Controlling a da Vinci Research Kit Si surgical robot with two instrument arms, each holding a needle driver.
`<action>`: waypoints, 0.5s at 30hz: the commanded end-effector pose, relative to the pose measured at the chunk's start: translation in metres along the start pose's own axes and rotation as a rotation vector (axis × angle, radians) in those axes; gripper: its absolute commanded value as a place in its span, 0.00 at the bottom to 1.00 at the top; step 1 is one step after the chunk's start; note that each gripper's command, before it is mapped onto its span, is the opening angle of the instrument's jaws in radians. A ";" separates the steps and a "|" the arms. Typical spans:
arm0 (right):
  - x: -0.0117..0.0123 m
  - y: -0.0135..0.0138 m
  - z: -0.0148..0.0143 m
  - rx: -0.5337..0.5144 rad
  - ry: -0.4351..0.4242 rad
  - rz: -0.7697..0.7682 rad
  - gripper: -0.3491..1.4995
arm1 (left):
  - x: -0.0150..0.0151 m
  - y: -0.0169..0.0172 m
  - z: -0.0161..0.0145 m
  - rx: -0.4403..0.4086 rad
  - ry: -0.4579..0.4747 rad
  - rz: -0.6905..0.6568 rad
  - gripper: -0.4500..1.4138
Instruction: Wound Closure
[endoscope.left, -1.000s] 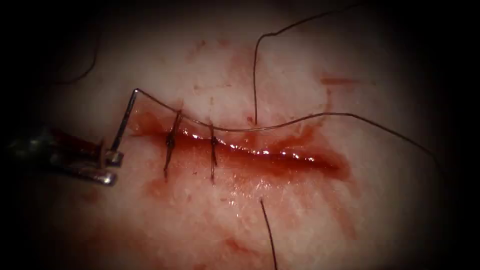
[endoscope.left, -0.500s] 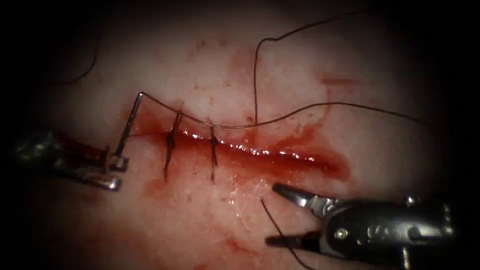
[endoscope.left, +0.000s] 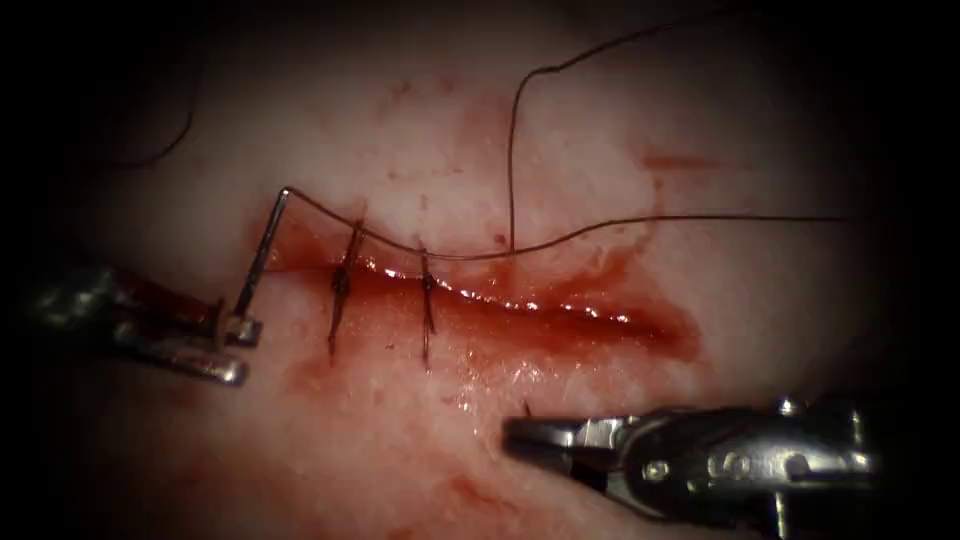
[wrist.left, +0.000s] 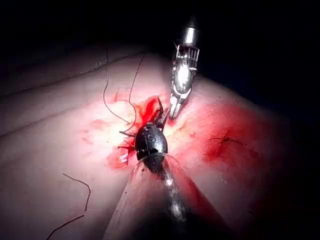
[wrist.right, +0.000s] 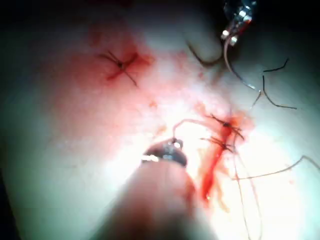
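Needle (endoscope.left: 262, 250): one, held near its tip end by the left tool (endoscope.left: 240, 328), whose jaws are clenched on it just off the left end of the cut (endoscope.left: 520, 305), clear of the tissue (endoscope.left: 420, 440). Two stitches (endoscope.left: 342, 285) cross the cut near that end. One thread (endoscope.left: 560, 240) trails from the needle's swaged end rightward above the cut. Two tools show. Since half a second ago the right tool (endoscope.left: 525, 435), below the cut, has closed its jaws on the thread end there.
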 end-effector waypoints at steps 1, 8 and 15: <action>0.0010 -0.0008 0.0002 0.012 -0.002 -0.002 0.00 | -0.0006 -0.0002 0.0006 -0.002 -0.003 0.000 0.00; 0.0040 -0.0031 -0.0004 0.124 0.026 -0.012 0.00 | -0.0006 -0.0002 0.0007 -0.003 -0.003 0.001 0.00; 0.0056 -0.0051 -0.0013 0.239 0.018 -0.050 0.00 | -0.0007 -0.0002 0.0008 -0.004 -0.006 0.002 0.00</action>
